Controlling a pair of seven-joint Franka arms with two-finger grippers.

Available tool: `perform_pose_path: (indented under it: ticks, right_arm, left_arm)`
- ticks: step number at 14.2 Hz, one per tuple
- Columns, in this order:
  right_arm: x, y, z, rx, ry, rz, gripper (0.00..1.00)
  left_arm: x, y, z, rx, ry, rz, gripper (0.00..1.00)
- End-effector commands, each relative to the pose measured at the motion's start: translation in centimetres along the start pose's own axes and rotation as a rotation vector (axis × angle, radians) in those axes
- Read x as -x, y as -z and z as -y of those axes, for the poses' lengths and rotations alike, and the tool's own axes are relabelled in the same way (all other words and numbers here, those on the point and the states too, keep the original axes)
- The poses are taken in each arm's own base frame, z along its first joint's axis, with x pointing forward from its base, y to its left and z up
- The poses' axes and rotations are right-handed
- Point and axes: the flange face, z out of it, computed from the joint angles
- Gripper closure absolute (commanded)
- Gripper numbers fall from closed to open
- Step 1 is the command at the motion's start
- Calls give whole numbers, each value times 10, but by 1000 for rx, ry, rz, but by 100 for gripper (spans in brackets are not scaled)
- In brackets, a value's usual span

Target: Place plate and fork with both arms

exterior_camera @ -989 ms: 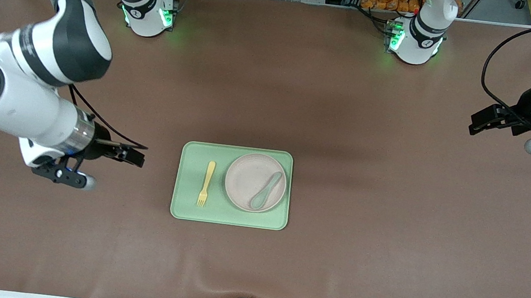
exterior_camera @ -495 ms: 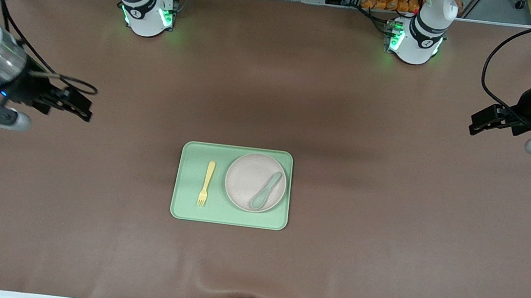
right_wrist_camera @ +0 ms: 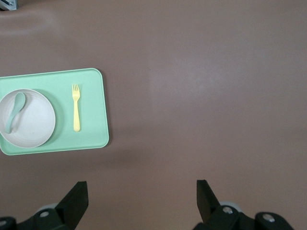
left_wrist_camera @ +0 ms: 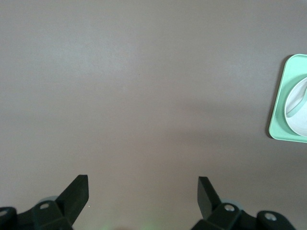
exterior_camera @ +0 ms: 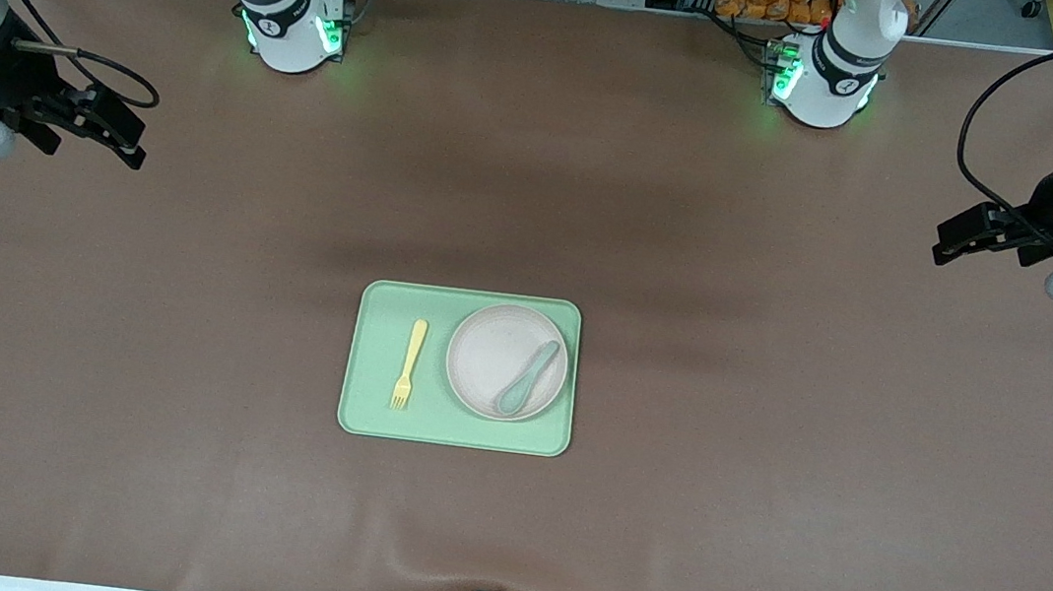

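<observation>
The brown-covered desk (exterior_camera: 771, 413) carries one thing directly: a rectangular light-green tray (exterior_camera: 369, 416), sitting about midway between the two arms' ends and somewhat closer to the desk's camera-side edge than to the edge where the arm bases stand. The cover wrinkles slightly at the middle of that camera-side edge.

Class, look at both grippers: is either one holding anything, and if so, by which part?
Nothing is held. The left gripper and the right gripper are both open over bare table; the fork and the plate lie on the tray.
</observation>
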Motion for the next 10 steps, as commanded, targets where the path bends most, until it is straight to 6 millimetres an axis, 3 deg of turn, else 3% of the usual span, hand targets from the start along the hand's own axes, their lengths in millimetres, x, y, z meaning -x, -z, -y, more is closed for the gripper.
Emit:
perform_pose_path:
  ticks: [1,7,10]
  right_arm:
    - [2,-2,-8,-13,-3,-16,0]
    - [-13,13,-12,-16,12,-35,0]
    - [-20,13,-64,-8,86,-20,0]
  left_arm:
    - [10,8,4,7,-21,-5,0]
    - [10,8,5,7,-20,-5,0]
    - [9,8,5,7,-20,-5,0]
